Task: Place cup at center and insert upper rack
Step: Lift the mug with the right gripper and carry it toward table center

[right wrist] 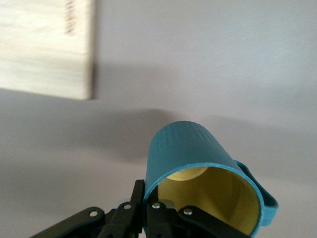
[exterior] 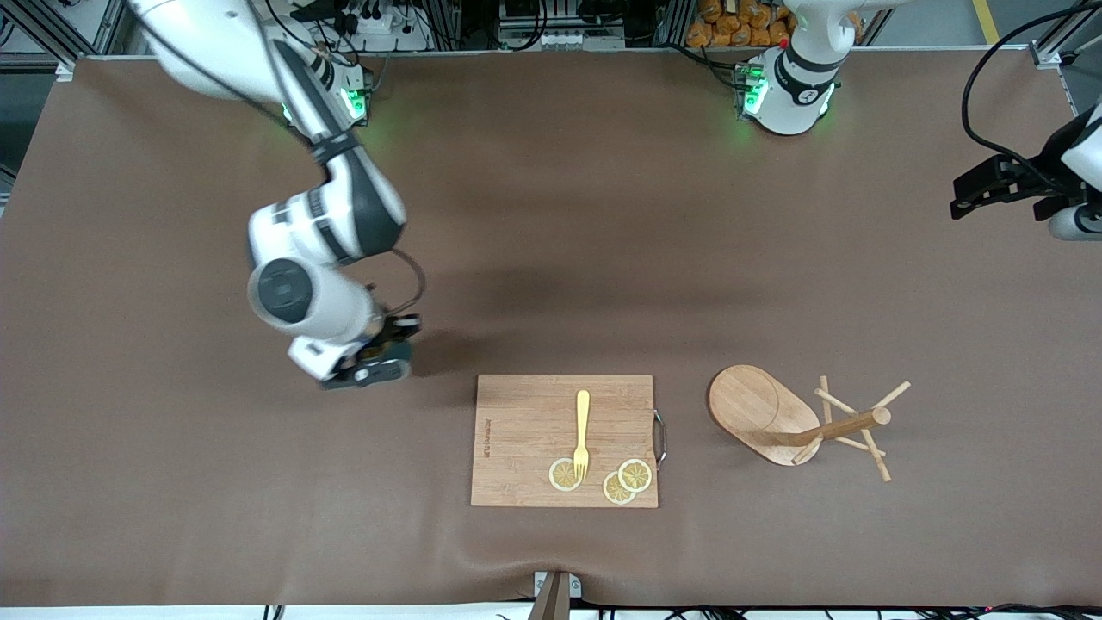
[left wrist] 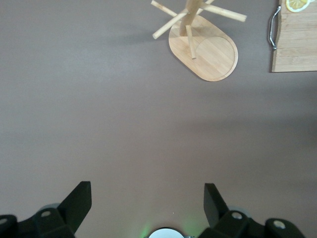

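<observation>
My right gripper (exterior: 385, 351) is shut on the rim of the teal-green cup (right wrist: 198, 168), one finger inside the tan-yellow wall and one outside (right wrist: 139, 198). It holds the cup low over the table, beside the cutting board toward the right arm's end. In the front view the hand hides most of the cup. The wooden mug tree (exterior: 762, 413) sits toward the left arm's end of the board, its post and pegs leaning toward that end; it also shows in the left wrist view (left wrist: 210, 52). My left gripper (exterior: 968, 194) is open and empty (left wrist: 147, 191), high over the left arm's end, waiting.
A rectangular wooden cutting board (exterior: 525, 439) with a metal handle lies near the front edge, with a yellow fork (exterior: 582, 430) and three lemon slices (exterior: 627, 480) on it. Its corner shows in the right wrist view (right wrist: 44, 44).
</observation>
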Robot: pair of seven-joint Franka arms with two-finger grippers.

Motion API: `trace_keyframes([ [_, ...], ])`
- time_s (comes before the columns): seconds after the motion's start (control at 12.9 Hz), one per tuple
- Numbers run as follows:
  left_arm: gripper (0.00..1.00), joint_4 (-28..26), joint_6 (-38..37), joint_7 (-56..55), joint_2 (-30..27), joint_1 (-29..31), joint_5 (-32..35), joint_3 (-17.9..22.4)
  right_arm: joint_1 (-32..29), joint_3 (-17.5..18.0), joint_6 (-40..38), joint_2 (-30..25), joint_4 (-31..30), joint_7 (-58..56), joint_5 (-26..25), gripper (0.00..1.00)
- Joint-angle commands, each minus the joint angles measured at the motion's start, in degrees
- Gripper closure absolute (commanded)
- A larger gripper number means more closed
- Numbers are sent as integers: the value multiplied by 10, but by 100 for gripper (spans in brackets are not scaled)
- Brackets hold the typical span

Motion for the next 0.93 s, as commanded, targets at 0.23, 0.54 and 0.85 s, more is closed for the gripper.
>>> trace_keyframes([
  [0.23,0,2,-4,7,2,6,0,-4,130,-8,-1,5,13,168,5,100],
  [0.54,0,5,-3,7,5,10,5,-1,193,-8,0,30,36,290,26,100],
  [0.85,0,5,7,8,7,10,3,0,245,-9,36,49,41,297,53,100],
])
